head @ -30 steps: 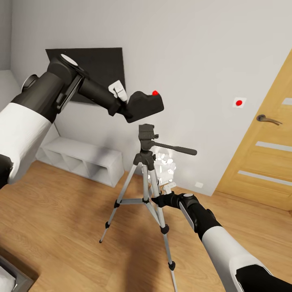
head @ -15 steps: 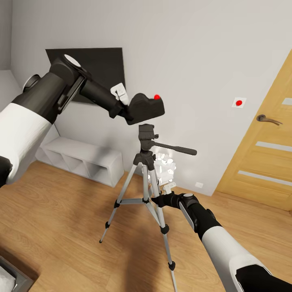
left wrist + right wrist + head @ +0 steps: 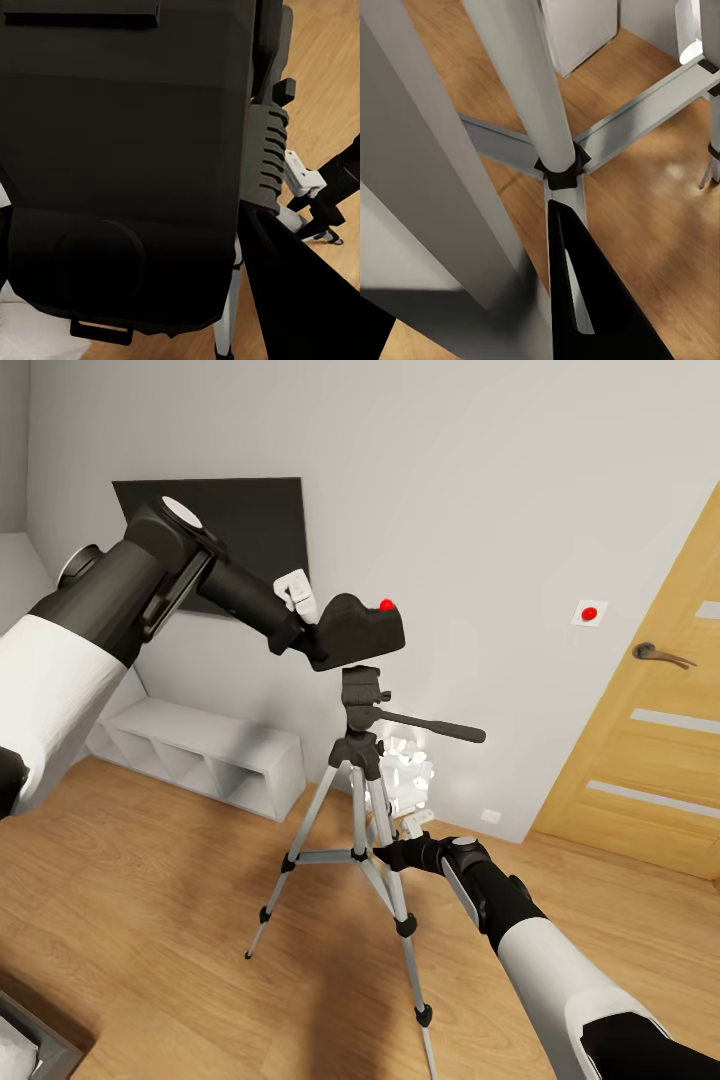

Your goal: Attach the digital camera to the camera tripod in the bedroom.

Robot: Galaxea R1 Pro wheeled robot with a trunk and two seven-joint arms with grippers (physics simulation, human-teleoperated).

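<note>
Grey-white walls and a light wood floor (image 3: 150, 920) enclose the work area; an oak door (image 3: 650, 740) stands at one side.

1. Task object. The small black boxy digital camera (image 3: 358, 632), with a red dot on its top, is clamped in the left gripper (image 3: 312, 632). The jaws are closed on the camera body at its near end, so the camera projects forward past the fingertips. In the left wrist view the camera's dark body (image 3: 127, 165) lies between the fingers.

2. Mount. The black head (image 3: 362, 688) of the silver-legged camera tripod (image 3: 365, 830) sits directly below the held camera. The camera base appears to be just above the head plate, or barely touching it; contact cannot be confirmed. The long black pan handle (image 3: 435, 726) extends away from the head, on the far side from the left gripper.

3. Support arm. The right gripper (image 3: 392, 852) is at the tripod's upper leg section, well below the head. One silver leg (image 3: 521, 97) lies between its fingers in the right wrist view, and the jaws appear closed on it, steadying the stand.

4. Surroundings. Beyond the left gripper, a black wall television (image 3: 225, 525) and a low grey cube shelf (image 3: 200, 755) stand against the wall. A white spiky lamp (image 3: 410, 772) stands behind the tripod.

5. Progress. Pickup, transport and alignment over the head look complete. Remaining: lower the camera onto the plate, confirm seating, then release.
</note>
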